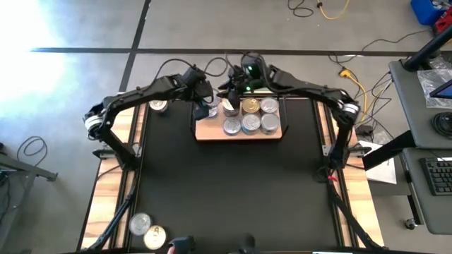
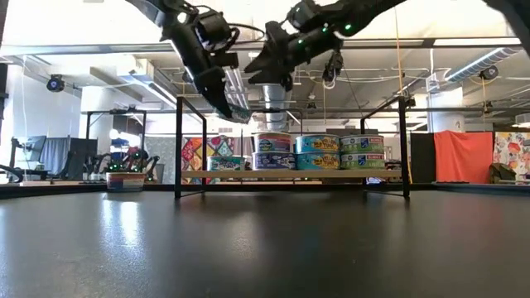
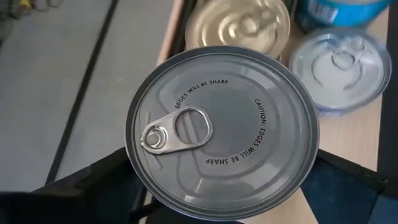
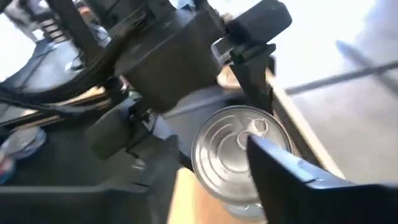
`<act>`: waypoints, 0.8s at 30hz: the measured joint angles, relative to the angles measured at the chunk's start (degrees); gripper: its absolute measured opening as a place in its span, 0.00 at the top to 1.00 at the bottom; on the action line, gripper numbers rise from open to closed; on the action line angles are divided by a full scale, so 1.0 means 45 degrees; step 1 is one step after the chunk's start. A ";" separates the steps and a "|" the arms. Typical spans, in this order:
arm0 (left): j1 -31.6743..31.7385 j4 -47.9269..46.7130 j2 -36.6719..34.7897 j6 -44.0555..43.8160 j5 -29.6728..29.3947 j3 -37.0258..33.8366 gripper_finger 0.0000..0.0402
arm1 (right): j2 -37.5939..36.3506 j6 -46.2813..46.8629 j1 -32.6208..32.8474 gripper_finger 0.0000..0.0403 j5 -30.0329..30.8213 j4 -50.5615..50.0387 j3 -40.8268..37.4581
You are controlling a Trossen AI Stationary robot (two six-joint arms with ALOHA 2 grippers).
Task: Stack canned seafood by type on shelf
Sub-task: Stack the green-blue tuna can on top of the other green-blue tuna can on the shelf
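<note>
High view shows both arms meeting over the left end of the shelf (image 1: 205, 134), where more than six tins (image 1: 251, 116) sit, some stacked two high. Left gripper (image 1: 203, 106) holds a silver-lidded tin (image 3: 222, 132) between wide-set fingers (pull tab up), raised above the board. Right gripper (image 1: 229, 90) hovers beside it; whether its fingers are open, I cannot tell.
</note>
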 joint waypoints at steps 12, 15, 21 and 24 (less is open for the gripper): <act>0.0015 -0.0158 0.0782 0.0190 -0.0390 -0.0019 0.11 | 0.1216 -0.2459 -0.1207 0.96 -0.0945 -0.1087 0.1530; 0.0020 -0.0250 0.0975 0.0042 -0.0414 -0.0019 0.11 | 0.1211 -0.2815 -0.1180 0.96 -0.1064 -0.1115 0.1250; -0.0040 -0.0048 0.1704 0.0216 -0.0933 0.0000 0.11 | 0.1672 -0.2851 -0.1119 0.96 -0.1254 -0.1095 0.1060; -0.0057 -0.0093 0.2096 0.0494 -0.1155 -0.0011 0.11 | 0.2038 -0.2847 -0.1119 0.96 -0.1283 -0.1103 0.1042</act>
